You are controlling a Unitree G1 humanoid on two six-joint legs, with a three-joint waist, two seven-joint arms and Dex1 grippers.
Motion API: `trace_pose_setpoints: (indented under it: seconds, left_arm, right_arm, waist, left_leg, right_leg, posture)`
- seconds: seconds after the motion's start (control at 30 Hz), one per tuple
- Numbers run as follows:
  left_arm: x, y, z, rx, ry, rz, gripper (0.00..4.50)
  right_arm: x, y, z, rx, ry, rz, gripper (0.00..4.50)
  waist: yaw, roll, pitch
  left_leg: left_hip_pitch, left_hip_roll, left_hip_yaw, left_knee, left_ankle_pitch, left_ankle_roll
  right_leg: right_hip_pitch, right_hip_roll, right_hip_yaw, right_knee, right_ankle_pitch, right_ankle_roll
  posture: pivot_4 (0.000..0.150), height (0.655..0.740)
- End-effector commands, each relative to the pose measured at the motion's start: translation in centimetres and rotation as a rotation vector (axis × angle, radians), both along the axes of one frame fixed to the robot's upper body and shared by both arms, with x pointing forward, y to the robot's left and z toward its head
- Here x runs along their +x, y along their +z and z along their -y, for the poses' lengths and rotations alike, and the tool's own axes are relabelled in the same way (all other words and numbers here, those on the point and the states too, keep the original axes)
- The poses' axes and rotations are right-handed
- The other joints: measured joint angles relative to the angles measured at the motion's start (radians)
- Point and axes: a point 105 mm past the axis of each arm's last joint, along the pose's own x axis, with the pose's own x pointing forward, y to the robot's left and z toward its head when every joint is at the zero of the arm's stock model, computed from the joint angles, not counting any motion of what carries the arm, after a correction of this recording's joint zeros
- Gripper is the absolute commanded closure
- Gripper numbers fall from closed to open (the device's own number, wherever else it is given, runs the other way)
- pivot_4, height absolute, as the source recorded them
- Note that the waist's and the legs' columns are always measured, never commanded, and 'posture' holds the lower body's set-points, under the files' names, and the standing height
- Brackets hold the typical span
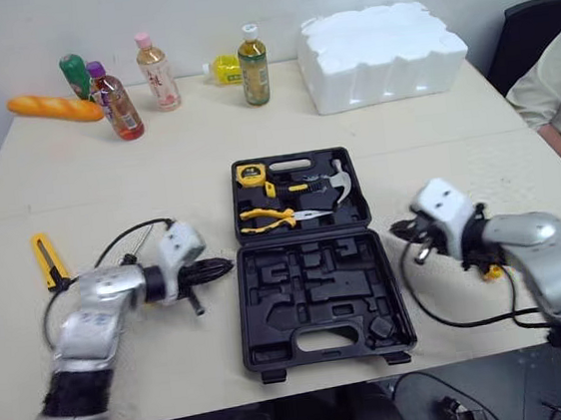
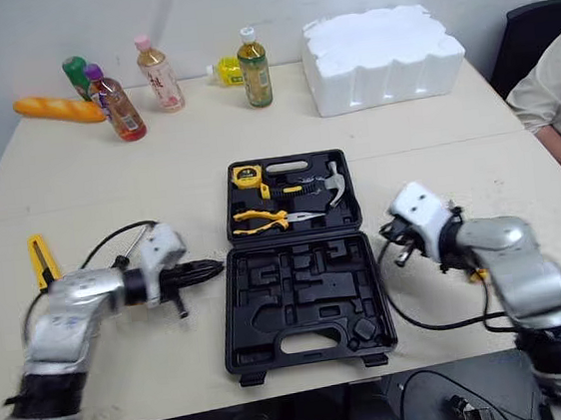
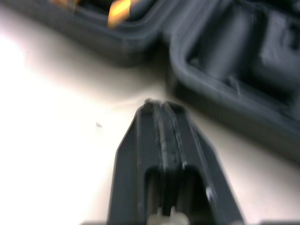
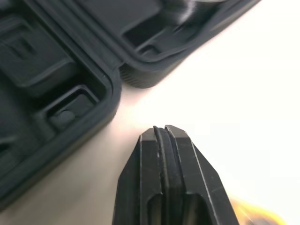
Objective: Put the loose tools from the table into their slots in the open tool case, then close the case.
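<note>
**On the worktop: open tool case at centre, both pincers shut and empty**

Head view. On the pale worktop the black tool case lies open at the middle.
- Far half of the case: yellow tape measure, yellow-handled pliers and hammer, all seated in slots.
- Near half of the case: bare moulded recesses.
- Yellow utility knife: loose, well apart from the case near the worktop's left edge.
- Left pincer: just beside the case's left wall, tips pointing at it. A slim dark-handled tool, kind unclear, lies under it.
- Right pincer: just beside the case's right wall. A small yellow object is half hidden under that forearm.
- Far edge: baguette, four upright bottles and a white foam block.
- Right edge: a person's sleeve.

Left wrist view. The left pincer has its fingers pressed together with nothing between them. It sits low over bare worktop, near the case wall but apart from it.

Right wrist view. The right pincer also has its fingers pressed together and empty. It is close to the seam where the case's two halves meet, not touching. A yellow blur shows beside it.
</note>
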Motion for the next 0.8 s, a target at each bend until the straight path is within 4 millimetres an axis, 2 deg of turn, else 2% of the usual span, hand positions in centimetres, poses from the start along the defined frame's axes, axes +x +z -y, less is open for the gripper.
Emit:
trace_pose_setpoints:
  seconds: [0.03, 0.07, 0.17, 0.23, 0.3, 0.33, 0.37, 0.4, 0.5, 0.67, 0.8]
  left_arm:
    - [-3.8, 3.5, -3.5, -0.126, -0.001, 0.013, 3.83]
    - [-4.7, 3.7, -4.3, -0.121, 0.000, 0.003, 3.58]
    - [-6.3, 4.1, -9.0, -0.138, 0.196, -0.024, 2.26]
    - [-7.3, 4.1, -11.9, -0.132, 0.300, -0.031, 1.25]
    - [-8.3, 4.0, -13.8, -0.121, 0.340, -0.047, 0.44]
    - [-8.7, 4.0, -16.5, -0.107, 0.432, -0.046, 0.03]
    - [-9.1, 4.1, -18.3, -0.098, 0.495, -0.044, 0.03]
    - [-9.7, 4.0, -20.8, -0.062, 0.586, -0.030, 0.03]
    - [-10.9, 3.8, -24.7, 0.035, 0.714, -0.001, 0.03]
    - [-11.8, 3.7, -27.9, 0.100, 0.840, 0.045, 0.03]
    - [-11.6, 3.1, -28.3, 0.122, 0.842, 0.056, 0.03]
  right_arm:
    - [-4.3, 2.5, 1.9, 0.173, 0.039, -0.054, 3.83]
    - [-5.4, 2.9, 2.3, 0.211, 0.053, -0.073, 3.55]
    - [-7.8, 4.3, 6.0, 0.244, -0.031, -0.080, 2.11]
    - [-8.8, 4.5, 8.6, 0.236, -0.124, -0.090, 1.00]
    - [-9.8, 4.3, 10.0, 0.225, -0.166, -0.112, 0.08]
    - [-10.6, 3.9, 11.0, 0.223, -0.191, -0.138, 0.00]
    - [-11.1, 3.7, 11.7, 0.222, -0.204, -0.155, 0.00]
    - [-11.6, 3.4, 13.1, 0.194, -0.248, -0.154, 0.00]
    - [-11.7, 3.4, 16.0, 0.153, -0.347, -0.118, 0.00]
    - [-11.9, 3.3, 18.9, 0.121, -0.421, -0.088, 0.00]
    - [-11.7, 3.2, 19.6, 0.103, -0.433, -0.068, 0.00]
  waist:
    - [0.007, 0.000, 0.000]
    - [0.009, 0.000, 0.000]
    - [0.016, 0.001, 0.001]
    - [0.023, 0.001, 0.001]
    - [0.028, 0.001, 0.000]
    - [0.031, 0.000, 0.000]
    - [0.033, 0.000, 0.000]
    - [0.033, 0.000, 0.000]
    - [0.029, 0.000, 0.000]
    - [0.024, 0.001, 0.000]
    - [0.023, 0.001, 0.000]
  left_leg:
    - [0.000, 0.001, -0.001, 0.000, 0.000, 0.000]
    - [0.002, 0.002, -0.001, 0.000, -0.001, -0.001]
    - [0.004, 0.003, -0.001, -0.001, -0.002, 0.000]
    - [0.003, 0.003, 0.000, -0.001, -0.004, 0.003]
    - [0.004, 0.004, 0.001, -0.001, -0.007, 0.008]
    - [0.005, 0.005, 0.001, -0.001, -0.007, 0.008]
    - [0.004, 0.005, 0.001, -0.001, -0.007, 0.008]
    - [0.004, 0.005, 0.001, -0.001, -0.007, 0.008]
    - [0.004, 0.005, 0.002, -0.002, -0.008, 0.009]
    - [0.004, 0.006, 0.006, -0.003, -0.010, 0.009]
    - [0.004, 0.007, 0.006, -0.004, -0.011, 0.008]
  right_leg:
    - [0.000, 0.000, 0.000, 0.000, 0.000, -0.001]
    - [0.002, 0.001, 0.000, -0.001, -0.001, -0.002]
    - [0.005, 0.001, 0.000, -0.007, -0.001, -0.003]
    - [0.005, 0.001, 0.000, -0.009, 0.002, -0.005]
    - [0.006, 0.001, 0.000, -0.011, 0.004, -0.007]
    - [0.006, 0.001, 0.000, -0.012, 0.004, -0.007]
    - [0.006, 0.001, 0.000, -0.012, 0.004, -0.007]
    - [0.005, 0.001, -0.001, -0.012, 0.004, -0.007]
    - [0.004, 0.001, -0.001, -0.013, 0.003, -0.009]
    - [0.003, 0.001, 0.003, -0.014, 0.004, -0.008]
    - [0.002, 0.001, 0.003, -0.014, 0.003, -0.009]
  posture:
    - [0.150, 0.7400]
    - [0.150, 0.7400]
    - [0.150, 0.7400]
    - [0.150, 0.7400]
    - [0.150, 0.7400]
    - [0.150, 0.7400]
    - [0.150, 0.7400]
    - [0.150, 0.7400]
    - [0.150, 0.7400]
    - [0.150, 0.7400]
    - [0.150, 0.7400]
